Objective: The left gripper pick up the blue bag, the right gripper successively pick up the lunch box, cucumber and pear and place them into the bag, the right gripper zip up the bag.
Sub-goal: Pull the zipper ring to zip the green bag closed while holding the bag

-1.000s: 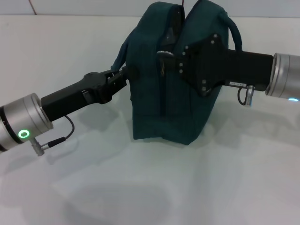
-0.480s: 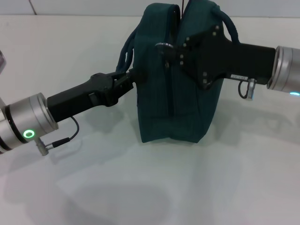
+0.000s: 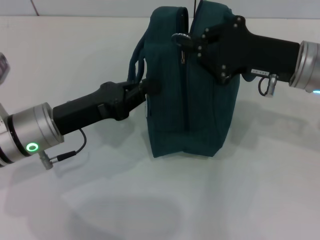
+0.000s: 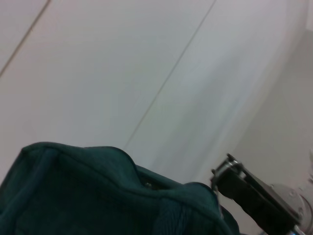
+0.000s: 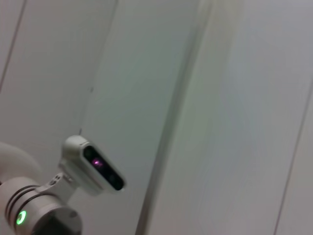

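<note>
Evidently, the blue bag (image 3: pixel 192 95) is steadied by the left gripper (image 3: pixel 145 89), clamped on its left side, while the zipper ring (image 3: pixel 181 40) at the top is pinched by the right gripper (image 3: pixel 192 42) for zipping.

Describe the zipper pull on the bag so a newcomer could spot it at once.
Start at the blue bag standing upright in the middle of the white table. Follow its central zipper seam up towards the top, where the right tool reaches in. The zipper pull is the small silver metal ring there, the only shiny thing on the dark fabric.
</note>
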Controlling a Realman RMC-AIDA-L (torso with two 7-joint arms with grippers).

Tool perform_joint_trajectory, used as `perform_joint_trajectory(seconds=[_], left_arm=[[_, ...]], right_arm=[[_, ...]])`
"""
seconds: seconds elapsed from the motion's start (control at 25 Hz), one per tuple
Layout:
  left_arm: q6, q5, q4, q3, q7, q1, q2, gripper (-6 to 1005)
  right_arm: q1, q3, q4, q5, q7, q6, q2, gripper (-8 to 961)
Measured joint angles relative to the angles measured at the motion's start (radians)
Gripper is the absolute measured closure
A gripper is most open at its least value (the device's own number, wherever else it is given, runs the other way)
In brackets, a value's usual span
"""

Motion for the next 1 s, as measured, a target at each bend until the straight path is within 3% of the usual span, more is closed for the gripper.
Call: perform_joint_trajectory(seconds=[0.72, 1.0], left_arm=[[0.007, 0.01, 0.0, 0.02, 0.033, 0.009, -0.001, 950], [0.007, 0.021, -0.001, 0.02, 0.034, 0.019, -0.001, 950]], right_arm=[[0.053, 0.014, 0.045, -0.005, 0.323, 0.046, -0.005, 941], [0.065, 0.101, 0.088, -0.007, 0.424, 0.048, -0.006, 940]])
